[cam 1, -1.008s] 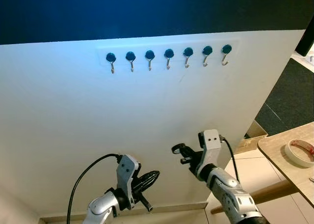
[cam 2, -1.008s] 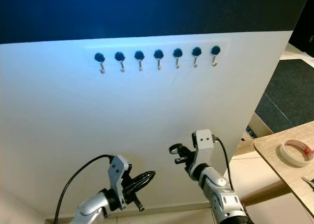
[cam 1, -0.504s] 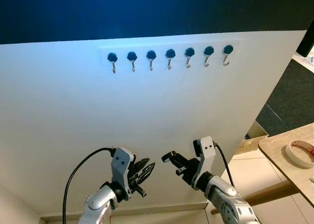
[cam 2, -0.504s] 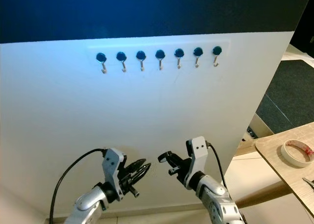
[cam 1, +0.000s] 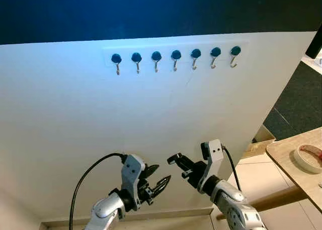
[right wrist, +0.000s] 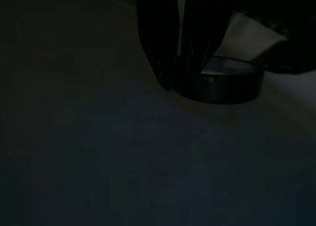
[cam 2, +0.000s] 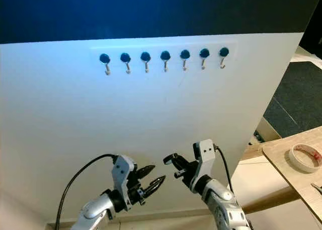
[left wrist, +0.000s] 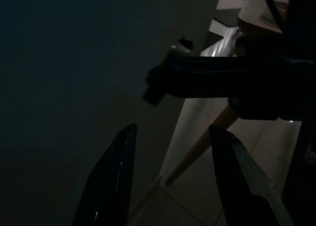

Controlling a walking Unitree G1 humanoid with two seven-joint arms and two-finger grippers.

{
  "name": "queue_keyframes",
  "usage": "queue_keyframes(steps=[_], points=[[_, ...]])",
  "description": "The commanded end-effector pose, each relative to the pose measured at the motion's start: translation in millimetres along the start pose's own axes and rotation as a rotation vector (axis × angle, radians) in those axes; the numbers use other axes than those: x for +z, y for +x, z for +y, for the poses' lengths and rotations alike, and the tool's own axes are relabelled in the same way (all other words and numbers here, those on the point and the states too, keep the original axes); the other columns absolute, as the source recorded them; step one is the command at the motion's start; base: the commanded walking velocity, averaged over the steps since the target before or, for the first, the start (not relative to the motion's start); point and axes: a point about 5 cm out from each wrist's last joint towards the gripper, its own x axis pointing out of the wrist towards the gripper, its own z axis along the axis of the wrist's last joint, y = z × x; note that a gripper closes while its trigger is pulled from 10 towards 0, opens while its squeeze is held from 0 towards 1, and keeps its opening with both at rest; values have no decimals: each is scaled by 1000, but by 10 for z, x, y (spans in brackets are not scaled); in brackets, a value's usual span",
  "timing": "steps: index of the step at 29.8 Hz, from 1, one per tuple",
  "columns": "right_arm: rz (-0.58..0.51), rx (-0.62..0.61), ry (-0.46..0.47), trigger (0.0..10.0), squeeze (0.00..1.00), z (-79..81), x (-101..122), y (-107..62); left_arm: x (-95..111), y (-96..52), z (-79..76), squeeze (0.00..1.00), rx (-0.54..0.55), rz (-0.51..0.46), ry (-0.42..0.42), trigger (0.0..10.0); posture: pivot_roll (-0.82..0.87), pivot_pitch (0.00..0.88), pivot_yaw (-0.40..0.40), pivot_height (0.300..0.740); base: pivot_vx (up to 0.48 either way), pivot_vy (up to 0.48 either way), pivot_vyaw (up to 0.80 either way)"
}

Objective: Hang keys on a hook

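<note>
Currently | hook row (cam 1: 173,59) high on white wall (cam 1: 75,119), well above both grippers | left gripper (cam 1: 157,178) released, empty | right gripper (cam 1: 177,163) nearer, fingers clenched; keys not discernible | reach: straight up.

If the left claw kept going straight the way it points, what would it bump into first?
Most likely the right gripper. The left gripper, fingers open, points toward the robot's right, and its wrist view shows the other arm straight across its path. Depth is hard to judge, so it might pass just beside it toward the table.
</note>
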Motion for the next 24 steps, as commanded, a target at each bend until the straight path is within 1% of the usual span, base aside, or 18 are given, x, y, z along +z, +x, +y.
queue_keyframes(steps=[1, 5, 8, 9, 11, 15, 24], points=[[-1, 8, 1, 10000, 0, 12, -8, 1, 0, -6, 0, 0, -1, 13, 16, 10000, 17, 55, 2, 740, 0, 0, 0], [9, 46, 0, 10000, 0, 93, -35, 39, 38, 29, 69, 0, 63, -6, 33, 10000, 16, 50, 2, 740, 0, 0, 0], [15, 58, -3, 10000, 0, 119, -50, 45, 52, 32, 96, 0, 87, -15, 41, 10000, 16, 48, 3, 740, 0, 0, 0], [23, 70, -10, 10000, 0, 145, -68, 47, 78, 30, 144, 0, 133, -32, 51, 10000, 15, 47, 2, 740, 0, 0, 0], [26, 82, -9, 10000, 0, 169, -82, 49, 100, 30, 177, 0, 163, -46, 54, 10000, 15, 45, 1, 740, 0, 0, 0], [27, 99, -11, 10000, 0, 203, -93, 54, 123, 42, 179, 0, 165, -59, 45, 10000, 15, 45, 0, 740, 0, 0, 0], [28, 124, -12, 10000, 0, 260, -108, 92, 134, 73, 118, 0, 136, -69, 35, 10000, 17, 41, -4, 740, 0, 0, 0]])
